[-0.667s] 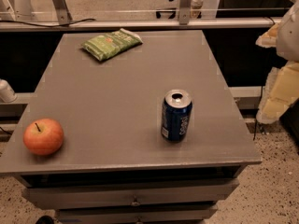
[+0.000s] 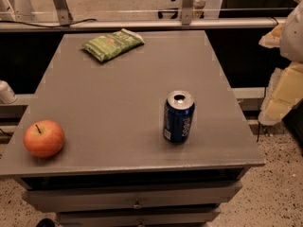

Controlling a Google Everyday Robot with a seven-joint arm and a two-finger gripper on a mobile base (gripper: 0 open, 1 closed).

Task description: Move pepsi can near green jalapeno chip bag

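Camera view is showing practically nothing changing since the earlier frame. The pepsi can (image 2: 179, 117) is standing upright toward the desk's (image 2: 128, 93) front right corner, and the green jalapeno chip bag (image 2: 112, 45) is lying by the back edge, well apart. The apple (image 2: 43, 138) is sitting at the front left corner. The gripper (image 2: 280, 96) is hanging beyond the right edge, clear of the can; it is open. The move is apparently not yet starting.

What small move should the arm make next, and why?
Probably move the gripper in over the upright pepsi can. It hangs outside the edge of the table nearest that can, which stands untouched, far from the green jalapeno chip bag at the back.
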